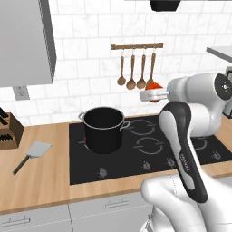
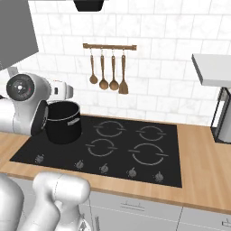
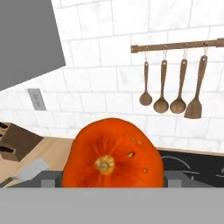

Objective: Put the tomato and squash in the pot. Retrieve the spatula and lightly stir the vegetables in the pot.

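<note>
Currently the jaws, spread wide, hold the orange squash right of the pot. Early release risks dropping it onto the stove.

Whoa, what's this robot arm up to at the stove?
The arm is carrying an orange-red squash clamped in its gripper, held up in the air above the cooktop, to the right of a tall black pot that stands on a burner. The squash is not in the pot yet. A metal spatula lies untouched on the wooden counter left of the stove, and wooden spoons hang on the tiled wall behind.
</note>
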